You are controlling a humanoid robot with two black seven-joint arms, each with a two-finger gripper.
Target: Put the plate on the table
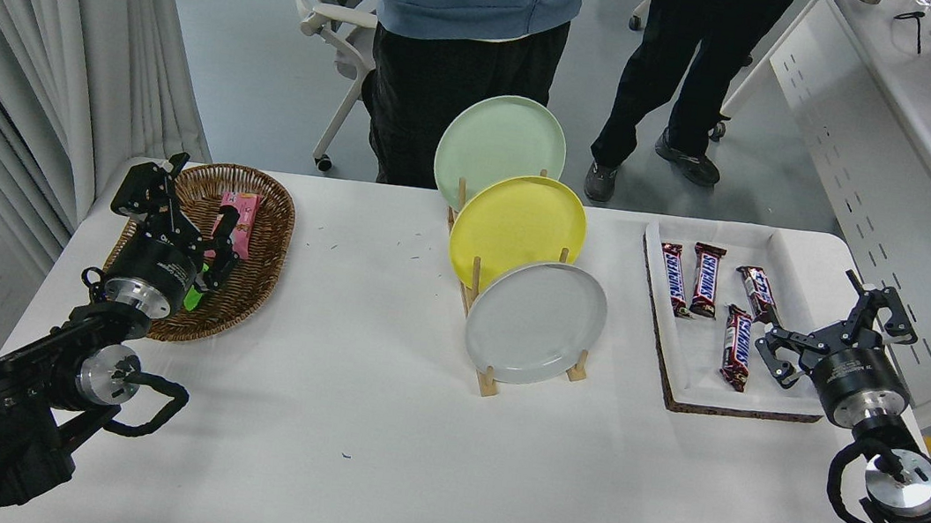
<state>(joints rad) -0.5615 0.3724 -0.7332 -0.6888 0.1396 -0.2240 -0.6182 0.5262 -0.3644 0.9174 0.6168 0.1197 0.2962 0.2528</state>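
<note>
The light grey plate point(535, 322) stands on edge in the front slot of a wooden rack point(488, 380) at the middle of the white table point(371, 454). A yellow plate point(517, 228) and a pale green plate point(500, 148) stand behind it in the same rack. My right gripper point(832, 327) is open and empty at the right, over the near right corner of the white tray, well apart from the grey plate. My left gripper point(192, 210) is open and empty, parked over the wicker basket at the left.
A wicker basket point(253, 289) with a pink packet point(237, 225) sits at the left. A white tray point(703, 384) with several chocolate bars point(705, 279) lies at the right. Two people point(467, 31) stand at the far side. A white desk point(906, 147) is at the right.
</note>
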